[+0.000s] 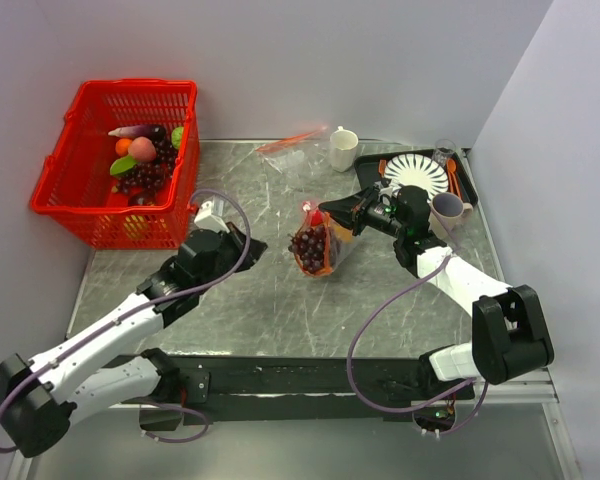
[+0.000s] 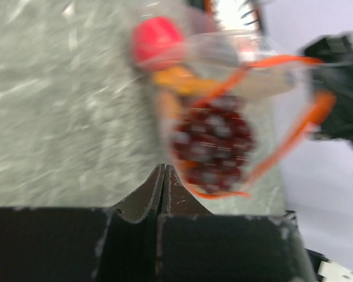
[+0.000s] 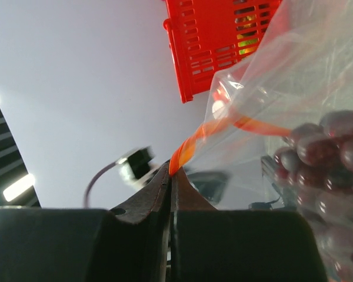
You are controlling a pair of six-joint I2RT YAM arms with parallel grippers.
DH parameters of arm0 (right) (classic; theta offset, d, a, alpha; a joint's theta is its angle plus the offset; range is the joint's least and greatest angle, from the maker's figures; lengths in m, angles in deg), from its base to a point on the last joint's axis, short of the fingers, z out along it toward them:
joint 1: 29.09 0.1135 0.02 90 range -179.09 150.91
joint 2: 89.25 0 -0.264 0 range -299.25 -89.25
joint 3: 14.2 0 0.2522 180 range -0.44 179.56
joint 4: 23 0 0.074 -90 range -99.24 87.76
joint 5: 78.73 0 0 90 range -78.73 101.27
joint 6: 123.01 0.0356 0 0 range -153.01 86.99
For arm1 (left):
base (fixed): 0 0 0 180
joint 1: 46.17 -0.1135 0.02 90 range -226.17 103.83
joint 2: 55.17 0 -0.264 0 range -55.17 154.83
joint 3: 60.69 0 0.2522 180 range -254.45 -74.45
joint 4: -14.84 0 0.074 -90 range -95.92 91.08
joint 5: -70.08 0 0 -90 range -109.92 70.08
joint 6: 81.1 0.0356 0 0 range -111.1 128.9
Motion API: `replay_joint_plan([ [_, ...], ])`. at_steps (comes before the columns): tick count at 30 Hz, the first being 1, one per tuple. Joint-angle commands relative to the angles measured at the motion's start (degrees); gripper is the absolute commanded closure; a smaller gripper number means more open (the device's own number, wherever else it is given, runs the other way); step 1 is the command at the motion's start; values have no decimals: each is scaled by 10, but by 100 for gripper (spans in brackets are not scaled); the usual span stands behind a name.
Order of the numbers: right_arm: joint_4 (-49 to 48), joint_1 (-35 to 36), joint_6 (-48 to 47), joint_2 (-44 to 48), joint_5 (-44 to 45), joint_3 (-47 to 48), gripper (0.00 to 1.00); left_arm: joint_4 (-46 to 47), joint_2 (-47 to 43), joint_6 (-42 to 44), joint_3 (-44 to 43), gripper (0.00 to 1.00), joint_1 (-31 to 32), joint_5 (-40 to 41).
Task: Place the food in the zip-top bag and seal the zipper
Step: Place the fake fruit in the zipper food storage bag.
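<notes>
Between the tips of the right claw, which are pressed tight together, sits a twisted end of the zipper, so this claw is clamped on the orange-red strip. Just beyond those tips and to their right spreads the zip-top bag, clear and crinkled, with the grape bunch inside it, close under the held strip. Ahead of the left claw, in a blurred view, the same bag turns its mouth toward the tips. The strip runs in a wide loop, unsealed, around the grapes, with the orange-brown curved piece beyond them and the red round fruit farthest off. The left claw is closed on nothing and stands apart from the bag, high over the table. Well off on the left claw's side stands a red basket holding other toy foods.
</notes>
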Motion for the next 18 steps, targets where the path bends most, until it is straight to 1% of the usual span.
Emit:
replay_joint_plan([
  [1, -34, -4, -3, 5, -4, 20, 95, 84, 21, -15, 24, 99, -37, -106],
  [2, -34, -4, -3, 4, -4, 20, 95, 91, 28, -11, 20, 99, -37, -134],
  [6, -36, -3, -1, 1, -1, 18, 95, 114, 71, -17, 7, 99, -36, -192],
  [8, -37, -4, -1, -2, -4, 23, 95, 164, 87, -36, 16, 99, -31, -210],
  [11, -32, -4, -1, -3, -3, 29, 95, 197, 145, -42, -1, 99, -11, -215],
  [15, -18, -3, -7, 6, -4, 36, 95, 239, 260, -42, -50, 99, 10, -216],
  [16, -15, -3, -7, 8, -2, 36, 95, 243, 281, -40, -82, 99, 10, -216],
  [17, -12, -3, -8, 9, -1, 36, 95, 223, 323, -32, -103, 99, 12, -209],
  [18, -10, -3, -9, 14, -1, 35, 95, 217, 341, -30, -123, 99, 12, -205],
])
